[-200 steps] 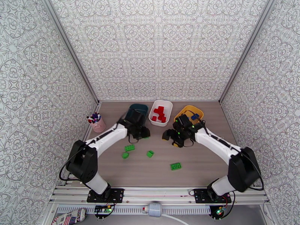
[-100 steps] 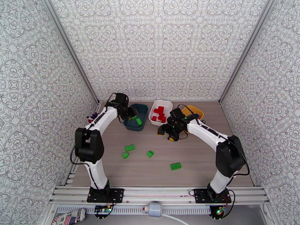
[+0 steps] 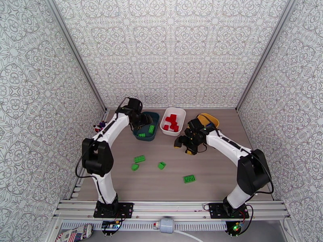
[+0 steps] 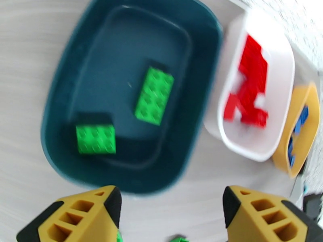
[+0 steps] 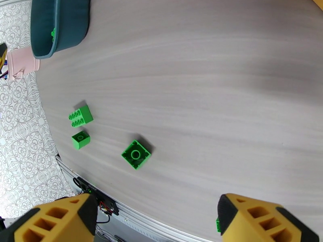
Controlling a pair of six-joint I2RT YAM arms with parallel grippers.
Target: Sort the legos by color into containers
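- I see my left gripper (image 4: 169,204) at the teal tray (image 4: 56,117), jaws spread, empty; two green legos (image 4: 154,95) inside
- Right gripper (image 5: 156,212) jaws spread, empty, near loose legos (image 5: 136,154)

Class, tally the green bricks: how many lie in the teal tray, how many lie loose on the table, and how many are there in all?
In the teal tray: 2 green bricks
Loose on the table: 4
Total: 6
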